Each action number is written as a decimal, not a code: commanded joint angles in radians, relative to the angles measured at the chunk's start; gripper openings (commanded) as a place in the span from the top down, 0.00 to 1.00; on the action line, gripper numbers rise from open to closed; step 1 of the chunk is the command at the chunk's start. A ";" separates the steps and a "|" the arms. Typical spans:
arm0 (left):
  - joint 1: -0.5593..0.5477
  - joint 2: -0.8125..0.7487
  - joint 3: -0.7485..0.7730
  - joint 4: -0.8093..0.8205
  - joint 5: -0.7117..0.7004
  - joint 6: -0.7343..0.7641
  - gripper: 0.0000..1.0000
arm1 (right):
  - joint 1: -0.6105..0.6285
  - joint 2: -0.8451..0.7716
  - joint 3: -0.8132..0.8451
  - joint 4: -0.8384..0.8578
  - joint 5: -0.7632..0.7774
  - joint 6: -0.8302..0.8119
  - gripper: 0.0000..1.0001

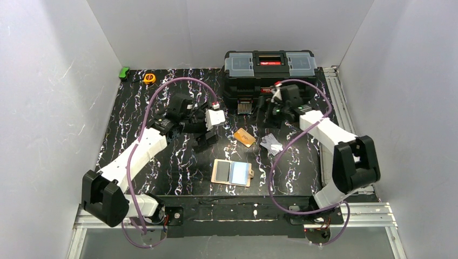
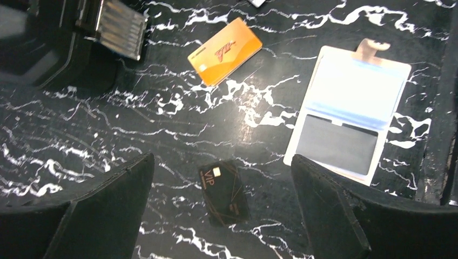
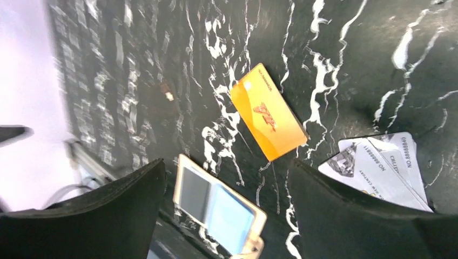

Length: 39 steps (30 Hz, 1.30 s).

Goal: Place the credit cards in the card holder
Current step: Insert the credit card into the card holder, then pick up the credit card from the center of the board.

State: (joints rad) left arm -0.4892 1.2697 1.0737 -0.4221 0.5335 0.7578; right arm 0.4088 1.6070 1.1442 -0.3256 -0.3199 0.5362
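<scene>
The cream card holder (image 1: 233, 172) lies open on the black marbled table near the front edge, one half pale blue, the other a grey panel; it also shows in both wrist views (image 2: 345, 108) (image 3: 219, 208). The orange credit card (image 1: 244, 137) (image 2: 225, 50) (image 3: 268, 120) lies flat behind it. The black credit card (image 2: 224, 192), marked VIP, rests on the table beneath my left gripper (image 2: 222, 161) (image 1: 206, 140), which hangs open above it and holds nothing. My right gripper (image 3: 226, 163) (image 1: 265, 115) is also open and empty, raised over the table near the orange card.
A big black toolbox (image 1: 270, 73) stands at the back, its latch (image 2: 116, 29) in the left wrist view. Silver-white cards (image 1: 271, 143) (image 3: 381, 167) lie right of the orange card. A yellow tape measure (image 1: 149, 78) and a green object (image 1: 125, 72) sit at the back left.
</scene>
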 commanded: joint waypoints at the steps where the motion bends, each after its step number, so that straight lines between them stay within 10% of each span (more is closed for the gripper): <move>1: 0.008 0.030 0.027 0.041 0.145 0.016 0.02 | -0.182 -0.047 -0.116 0.286 -0.245 0.173 0.19; 5: 0.008 0.079 -0.005 0.129 0.173 0.077 0.04 | -0.096 -0.027 -0.022 0.135 -0.041 0.028 0.24; 11: 0.001 0.214 -0.064 0.316 0.157 0.201 0.48 | -0.036 0.079 0.057 0.129 0.025 -0.021 0.34; 18: -0.039 0.324 -0.148 0.537 0.156 0.331 0.63 | -0.007 0.205 0.058 0.210 0.023 -0.033 0.30; 39: -0.075 0.371 -0.152 0.549 0.089 0.336 0.71 | 0.049 0.337 -0.016 0.251 -0.012 -0.038 0.30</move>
State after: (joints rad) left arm -0.5632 1.6627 0.9241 0.1535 0.6258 1.0847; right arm 0.4366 1.9022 1.1610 -0.0750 -0.3080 0.5163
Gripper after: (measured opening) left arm 0.289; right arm 0.713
